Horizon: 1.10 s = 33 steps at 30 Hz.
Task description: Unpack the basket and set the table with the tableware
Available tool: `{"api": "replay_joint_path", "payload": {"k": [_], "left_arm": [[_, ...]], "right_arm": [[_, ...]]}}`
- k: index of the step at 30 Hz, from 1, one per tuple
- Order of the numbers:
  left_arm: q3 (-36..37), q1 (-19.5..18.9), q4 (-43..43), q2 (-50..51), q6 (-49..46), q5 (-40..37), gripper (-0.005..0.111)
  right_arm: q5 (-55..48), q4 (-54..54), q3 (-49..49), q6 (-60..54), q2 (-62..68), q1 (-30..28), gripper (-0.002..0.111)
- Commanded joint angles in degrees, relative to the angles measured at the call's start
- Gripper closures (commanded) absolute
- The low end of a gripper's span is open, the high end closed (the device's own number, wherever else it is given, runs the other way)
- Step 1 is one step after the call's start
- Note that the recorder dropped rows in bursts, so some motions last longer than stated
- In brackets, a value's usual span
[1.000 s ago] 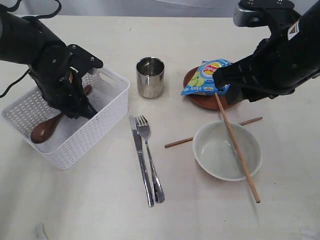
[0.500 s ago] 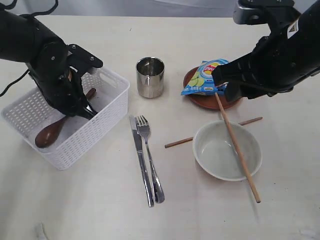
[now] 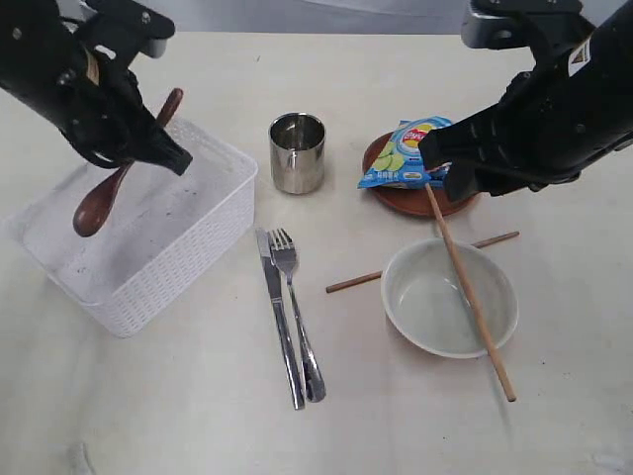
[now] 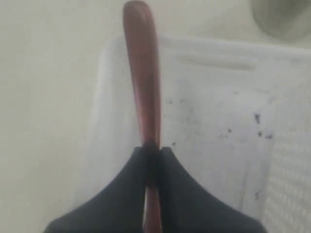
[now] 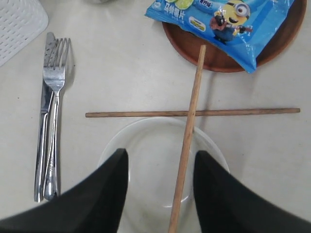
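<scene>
My left gripper (image 3: 141, 146) is shut on the handle of the reddish-brown wooden spoon (image 3: 111, 188), which hangs tilted in the air above the white basket (image 3: 188, 247). In the left wrist view the jaws (image 4: 154, 150) pinch the spoon handle (image 4: 143, 73) over the basket floor (image 4: 218, 121). My right gripper (image 5: 160, 160) stands open above the pale bowl (image 5: 146, 145), holding nothing. One chopstick (image 3: 470, 297) lies across the bowl (image 3: 425, 297); the other (image 3: 351, 282) lies on the table. The steel cup (image 3: 297, 153), knife (image 3: 277, 307) and fork (image 3: 297, 317) rest on the table.
A blue chip bag (image 3: 406, 153) lies on the brown plate (image 3: 396, 198) just under the right arm. The basket shows nothing else inside. The knife (image 5: 43, 121) and fork (image 5: 56, 97) lie side by side between basket and bowl.
My left gripper shut on the spoon inside the basket and lifted it up and clear of the basket. The right arm has stayed still.
</scene>
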<state>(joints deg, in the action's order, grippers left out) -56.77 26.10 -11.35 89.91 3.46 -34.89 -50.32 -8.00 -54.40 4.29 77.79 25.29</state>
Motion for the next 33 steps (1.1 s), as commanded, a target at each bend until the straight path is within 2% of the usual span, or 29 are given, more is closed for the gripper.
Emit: {"api": "replay_joint_path", "payload": {"k": [1, 4, 6, 8, 11, 13, 15, 16, 19, 23, 26, 31, 33], "left_arm": [[0.4, 0.2, 6.8, -6.7, -2.3, 1.8, 0.107], [0.4, 0.2, 18.6, -10.2, -9.2, 4.4, 0.107], [0.4, 0.4, 29.5, -11.5, -17.3, 5.7, 0.107], [0.4, 0.4, 42.4, -11.9, -27.2, 6.3, 0.107], [1.1, 0.4, 64.6, -11.9, -46.9, 6.3, 0.107], [2.6, 0.4, 81.4, -11.9, -61.7, 6.1, 0.107], [4.3, 0.4, 91.4, -11.9, -70.8, 6.2, 0.107], [4.7, 0.4, 93.4, -11.9, -72.9, 6.7, 0.107], [5.0, 0.4, 91.1, -11.9, -72.2, 7.8, 0.107], [5.0, 0.4, 90.9, -11.9, -72.2, 7.7, 0.107], [5.0, 0.4, 88.2, -11.9, -71.4, 7.3, 0.107], [5.0, 0.4, 70.5, -11.9, -60.8, -1.2, 0.107], [5.0, 0.4, 64.8, -12.5, -55.6, -0.1, 0.107]], "right_arm": [[-0.8, 0.5, -0.3, -1.8, -0.5, 0.1, 0.066], [-1.0, 0.6, -0.3, -2.5, -1.4, 0.1, 0.066], [-0.1, 0.6, -0.3, -2.6, -2.7, 0.1, 0.066], [0.8, 0.6, -0.3, -2.6, -4.2, 0.1, 0.066], [1.6, 0.6, -0.3, -2.6, -6.4, -0.5, 0.066], [1.8, 0.6, -0.3, -2.2, -8.1, -2.8, 0.066], [1.8, 0.5, -0.3, -2.2, -9.0, -6.0, 0.066], [1.4, -0.1, -0.3, -2.2, -9.1, -7.8, 0.066], [-0.9, -4.1, -0.3, -4.3, -9.0, -11.5, 0.066], [-1.9, -11.8, -0.2, -11.6, -8.9, -11.9, 0.066], [-2.4, -13.7, -0.2, -12.7, -8.9, -11.9, 0.066], [-8.2, -13.3, -0.3, -12.5, -8.8, -8.9, 0.066], [-10.3, -13.3, -1.3, -10.5, -8.8, -5.2, 0.066]]}}
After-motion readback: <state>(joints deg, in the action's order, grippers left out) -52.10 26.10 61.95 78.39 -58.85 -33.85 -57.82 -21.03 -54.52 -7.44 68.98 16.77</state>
